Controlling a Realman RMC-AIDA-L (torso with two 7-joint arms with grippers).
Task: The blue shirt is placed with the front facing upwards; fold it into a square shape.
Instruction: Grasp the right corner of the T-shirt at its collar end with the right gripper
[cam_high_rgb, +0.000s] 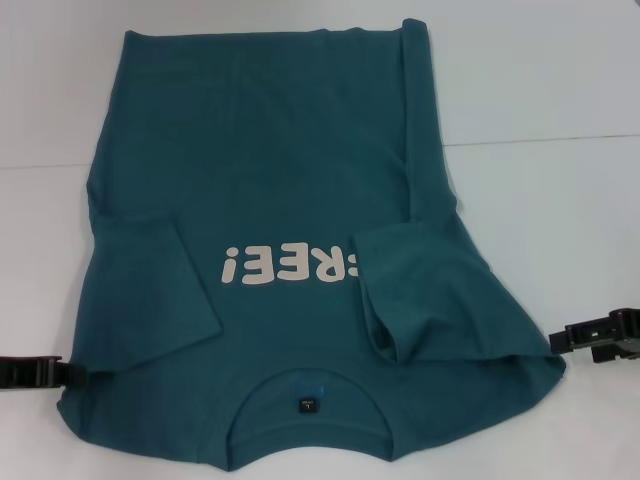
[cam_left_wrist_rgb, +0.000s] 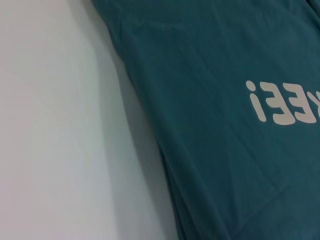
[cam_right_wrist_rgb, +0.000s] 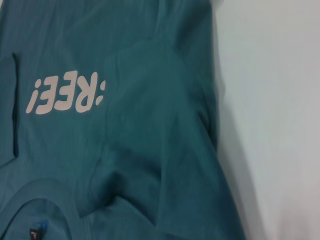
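Observation:
The blue shirt (cam_high_rgb: 290, 180) lies front up on the white table, collar and dark inner label (cam_high_rgb: 306, 405) nearest me. Its off-white print (cam_high_rgb: 290, 268) reads upside down, with the first letter covered. Both sides are folded inward: the left sleeve (cam_high_rgb: 150, 300) lies flat on the chest, and the right side (cam_high_rgb: 425, 270) is folded over in a long strip with a puckered sleeve. My left gripper (cam_high_rgb: 62, 372) is at the shirt's left shoulder edge. My right gripper (cam_high_rgb: 553, 340) is at its right shoulder edge. The shirt fills only part of the left wrist view (cam_left_wrist_rgb: 225, 150) and the right wrist view (cam_right_wrist_rgb: 125, 140).
The white table (cam_high_rgb: 560, 120) surrounds the shirt, with a faint seam line (cam_high_rgb: 550, 140) running across it at the back. Bare table shows beside the shirt in the left wrist view (cam_left_wrist_rgb: 60, 125) and the right wrist view (cam_right_wrist_rgb: 280, 100).

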